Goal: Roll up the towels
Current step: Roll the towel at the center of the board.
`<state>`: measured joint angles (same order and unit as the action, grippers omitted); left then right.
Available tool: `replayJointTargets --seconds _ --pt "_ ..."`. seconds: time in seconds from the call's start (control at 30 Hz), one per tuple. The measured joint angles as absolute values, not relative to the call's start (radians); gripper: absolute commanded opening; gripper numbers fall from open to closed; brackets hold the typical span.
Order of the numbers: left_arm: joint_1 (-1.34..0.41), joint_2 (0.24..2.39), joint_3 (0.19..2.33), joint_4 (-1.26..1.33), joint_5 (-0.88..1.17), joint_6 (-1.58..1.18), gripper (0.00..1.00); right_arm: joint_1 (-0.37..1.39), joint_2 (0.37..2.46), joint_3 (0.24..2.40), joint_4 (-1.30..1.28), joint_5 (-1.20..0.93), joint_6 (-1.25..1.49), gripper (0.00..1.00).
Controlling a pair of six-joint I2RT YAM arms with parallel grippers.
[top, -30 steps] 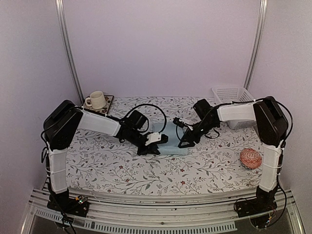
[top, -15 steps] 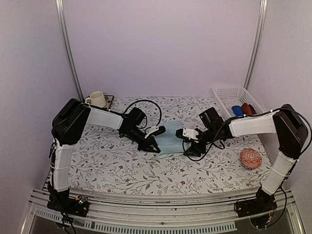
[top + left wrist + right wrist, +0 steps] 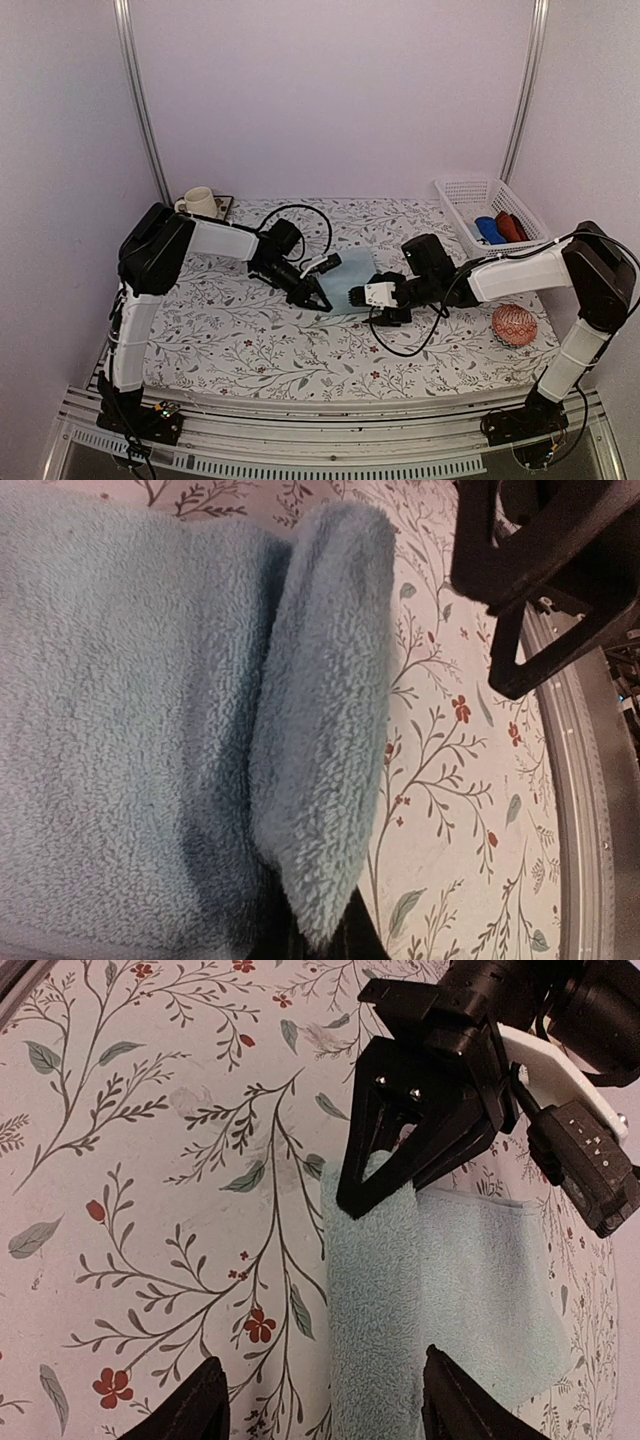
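Basket point(image 3: 455, 200) with blue object point(image 3: 487, 230), red towel point(image 3: 512, 225); pale blue towel point(image 3: 352, 272) in left tool point(image 3: 322, 302)

A white cup point(image 3: 198, 203) on a small dark mat point(image 3: 223, 204) at the back left of the flowery desk point(image 3: 250, 350), a white basket point(image 3: 462, 189) at the back right with a bright blue thing point(image 3: 488, 230) inside, an orange-pink ball point(image 3: 514, 325) near the right edge.

bare counter point(image 3: 250, 350) in front lies free; left hand point(image 3: 316, 298) and right hand point(image 3: 354, 297) crowd the pale blue towel point(image 3: 350, 272); ball point(image 3: 514, 325) blocks the right.
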<state>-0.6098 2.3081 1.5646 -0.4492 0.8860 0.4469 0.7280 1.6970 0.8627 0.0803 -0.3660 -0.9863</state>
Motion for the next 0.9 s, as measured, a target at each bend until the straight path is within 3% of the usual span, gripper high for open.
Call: replayJointTargets --seconds 0.57,0.9 --pt "-0.606 2.312 1.569 -0.456 0.893 0.439 0.00 0.728 1.790 0.865 0.112 -0.284 -0.955 0.63" --pt "-0.606 2.313 1.569 -0.456 0.894 0.439 0.00 0.729 1.866 0.933 0.116 -0.183 -0.921 0.57"
